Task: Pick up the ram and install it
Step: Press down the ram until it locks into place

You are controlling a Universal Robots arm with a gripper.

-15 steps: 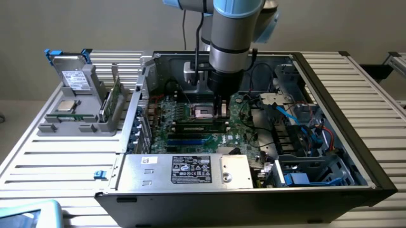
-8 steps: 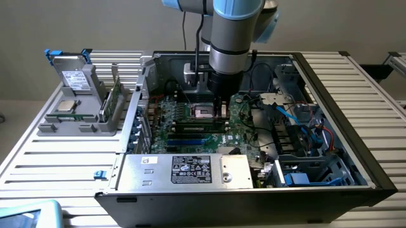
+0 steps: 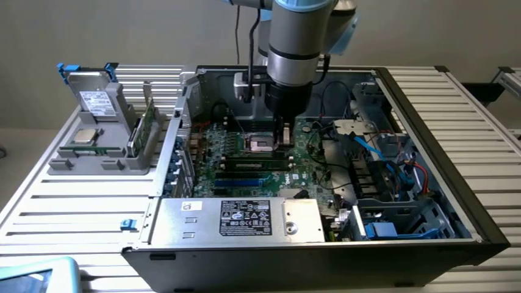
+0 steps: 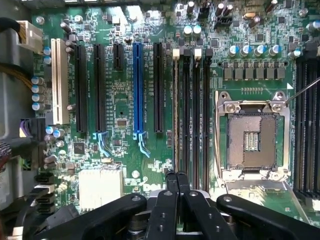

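Jaws: we see the gripper clenched, fingertips pressed together with nothing between them, low in the open computer case at centre frame

Ram: we find the ram seated in a motherboard slot just below the gripper, centre of the exterior frame

Socket: we note the CPU socket beside the memory slots

Holder: grey tray on the desk, left of frame

Your exterior view looks down from high and in front onto the open computer case on the slatted table. Your wrist view faces straight down, close over the motherboard; both share the processor socket.
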